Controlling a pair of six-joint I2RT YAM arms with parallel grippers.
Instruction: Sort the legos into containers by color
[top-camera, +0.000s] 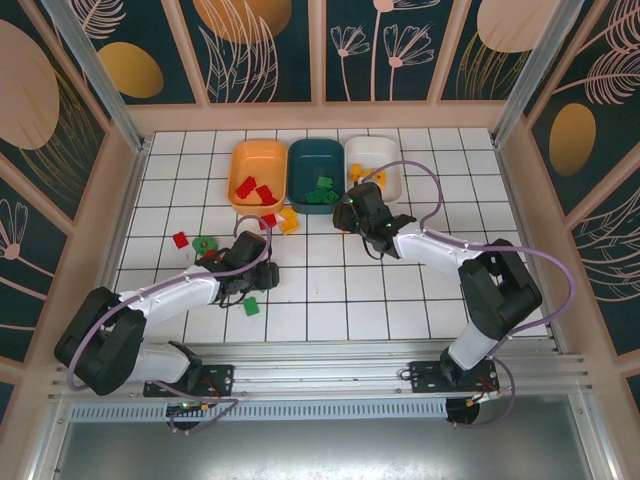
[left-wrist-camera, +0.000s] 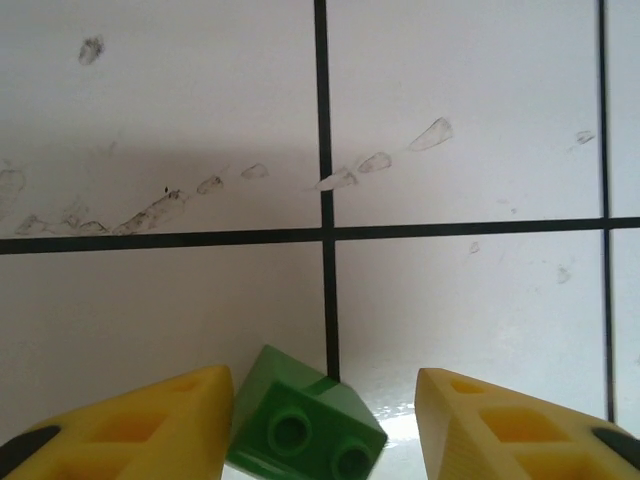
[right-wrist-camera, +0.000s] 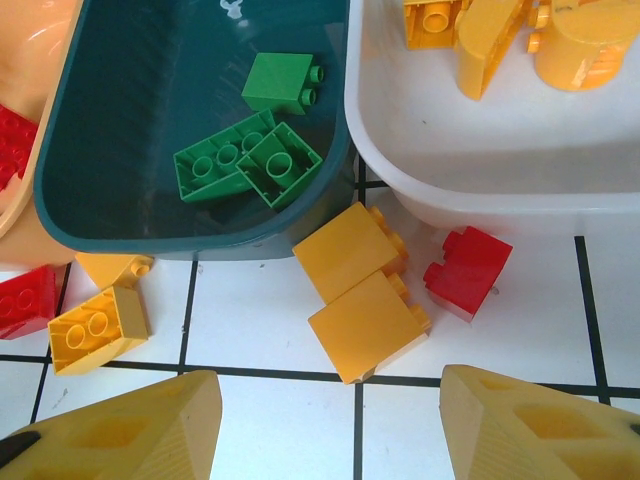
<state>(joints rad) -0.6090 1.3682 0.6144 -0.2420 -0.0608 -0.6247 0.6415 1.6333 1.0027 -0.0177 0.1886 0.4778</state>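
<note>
The left gripper is seen with its jaws spread either side of a small green plastic 2-stud brick, which lies tilted on the white tiled table, seemingly touching 1 finger, with bare tile ahead. The right gripper is likewise held apart, grasping nothing, over open tile near 2 yellow-orange bricks and 1 red brick lying just under the rims of the dark teal plastic tray and the white plastic tray.
</note>
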